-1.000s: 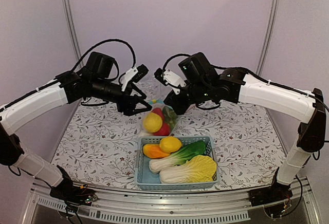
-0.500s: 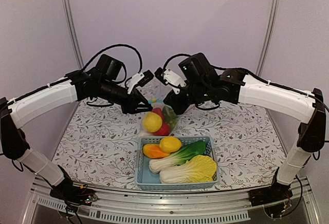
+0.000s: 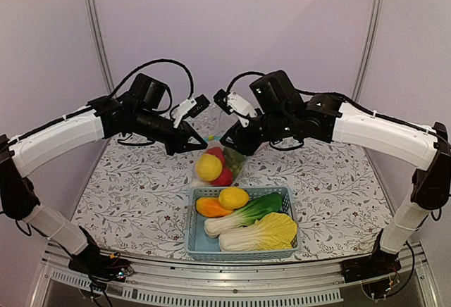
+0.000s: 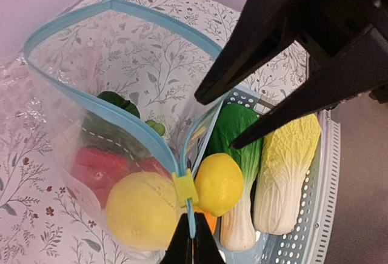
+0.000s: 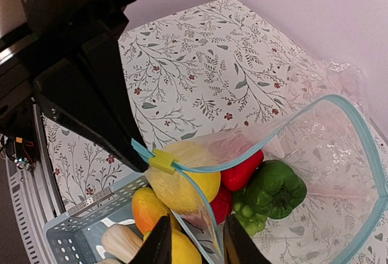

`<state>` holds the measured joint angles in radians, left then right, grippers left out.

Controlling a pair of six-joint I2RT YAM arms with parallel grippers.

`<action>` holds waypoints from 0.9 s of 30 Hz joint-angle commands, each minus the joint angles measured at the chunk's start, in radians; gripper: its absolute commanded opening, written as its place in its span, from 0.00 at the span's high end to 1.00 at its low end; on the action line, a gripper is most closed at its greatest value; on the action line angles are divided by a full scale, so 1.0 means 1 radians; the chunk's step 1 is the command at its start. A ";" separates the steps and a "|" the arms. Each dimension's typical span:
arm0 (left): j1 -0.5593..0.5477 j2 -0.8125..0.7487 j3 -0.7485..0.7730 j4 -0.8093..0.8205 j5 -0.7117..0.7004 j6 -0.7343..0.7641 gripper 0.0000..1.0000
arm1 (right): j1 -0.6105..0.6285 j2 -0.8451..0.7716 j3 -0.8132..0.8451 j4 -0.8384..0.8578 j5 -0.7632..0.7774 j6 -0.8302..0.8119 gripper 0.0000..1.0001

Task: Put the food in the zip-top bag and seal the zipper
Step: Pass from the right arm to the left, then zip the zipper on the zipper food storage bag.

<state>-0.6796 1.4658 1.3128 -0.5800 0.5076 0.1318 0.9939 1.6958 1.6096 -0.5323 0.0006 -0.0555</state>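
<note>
The zip-top bag hangs with its mouth open between my two grippers. It holds a lemon, a red pepper and a green pepper. My left gripper is shut on the end of the teal zipper, just behind its yellow slider. My right gripper is open, its fingers straddling the bag's near lip beside the slider. More food lies in the basket: a lemon, an orange piece, a green-leaved white vegetable and a pale cabbage.
The light-blue slatted basket stands on the flowered tablecloth just in front of the bag. Both arms reach in from the sides and meet over the bag; the right gripper's black fingers loom close in the left wrist view.
My left gripper moved in to the bag's corner and shut on the zipper end. My right gripper, shut before, has opened around the bag's lip.
</note>
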 commanded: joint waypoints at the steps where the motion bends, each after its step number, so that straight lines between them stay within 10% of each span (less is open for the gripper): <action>1: -0.004 -0.057 -0.021 0.024 -0.003 0.046 1.00 | -0.002 -0.076 -0.036 0.059 -0.100 0.008 0.52; 5: -0.011 -0.067 -0.027 0.024 -0.001 0.063 1.00 | -0.018 -0.086 -0.021 0.060 -0.175 -0.022 0.38; 27: -0.012 -0.067 -0.027 0.022 0.028 0.068 1.00 | -0.105 0.105 0.134 0.042 -0.521 -0.252 0.37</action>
<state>-0.6865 1.4204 1.2930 -0.5808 0.5083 0.1856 0.8963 1.7630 1.6905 -0.4801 -0.4850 -0.2672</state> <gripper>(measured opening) 0.004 0.635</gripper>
